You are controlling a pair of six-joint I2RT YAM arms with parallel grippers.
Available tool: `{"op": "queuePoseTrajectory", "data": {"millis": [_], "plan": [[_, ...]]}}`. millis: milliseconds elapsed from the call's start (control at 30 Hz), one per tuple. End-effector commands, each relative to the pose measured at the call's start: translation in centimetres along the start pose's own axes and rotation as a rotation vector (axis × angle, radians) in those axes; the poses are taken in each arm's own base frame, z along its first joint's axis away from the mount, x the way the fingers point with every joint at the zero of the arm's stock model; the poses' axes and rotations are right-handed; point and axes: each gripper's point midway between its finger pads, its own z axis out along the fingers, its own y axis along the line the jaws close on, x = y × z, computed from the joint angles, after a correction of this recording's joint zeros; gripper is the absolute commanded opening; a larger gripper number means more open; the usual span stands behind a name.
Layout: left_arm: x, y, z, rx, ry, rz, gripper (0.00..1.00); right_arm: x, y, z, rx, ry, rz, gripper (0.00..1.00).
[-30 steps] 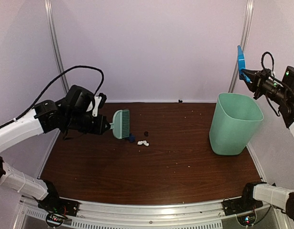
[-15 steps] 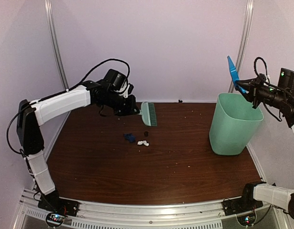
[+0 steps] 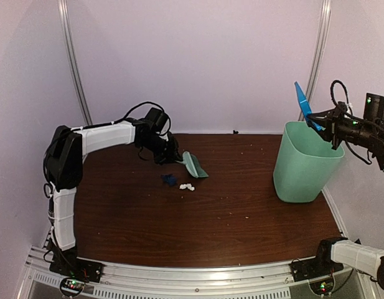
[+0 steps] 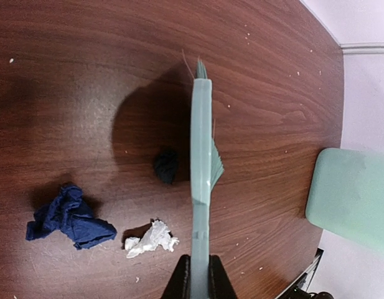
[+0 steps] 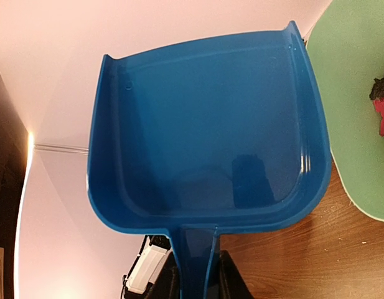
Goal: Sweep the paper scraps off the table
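3 paper scraps lie on the dark wood-grain table, well left of the mint-green bin. They are a crumpled dark blue wad, a white wad nearer the bin, both lined up roughly toward it, and a black wad.

The left gripper is clamped tight on a mint plastic brush. The brush's long axis angles binward, just beside the black wad.

The right gripper pinches the handle of a glossy blue dustpan, upright over the bin's rim.
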Motion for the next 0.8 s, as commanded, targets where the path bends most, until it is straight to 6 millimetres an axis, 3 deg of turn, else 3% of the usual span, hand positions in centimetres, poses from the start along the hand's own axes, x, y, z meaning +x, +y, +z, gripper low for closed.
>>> {"op": "queuePoseTrajectory", "data": {"millis": [0,367,567,667,767], "plan": [[1.0,2.0,-0.8,-0.042,0.016,-0.055,0.00,0.3,-0.9,0.0,0.025,0.001,-0.015,0.00],[4.2,7.4,-5.7,-0.140,-0.011,-0.111,0.00,0.1,-1.8,1.1,0.042,0.018,-0.028,0.00],[6.9,9.8,-7.7,-0.200,0.004,-0.108,0.00,1.2,-1.7,1.7,0.039,0.061,-0.045,0.00],[8.3,10.3,-9.3,-0.206,0.007,-0.104,0.00,1.5,-1.6,1.8,0.037,0.071,-0.051,0.00],[9.0,9.4,-11.8,-0.168,-0.022,-0.086,0.00,1.9,-1.2,1.9,0.029,0.087,-0.074,0.00]]}}
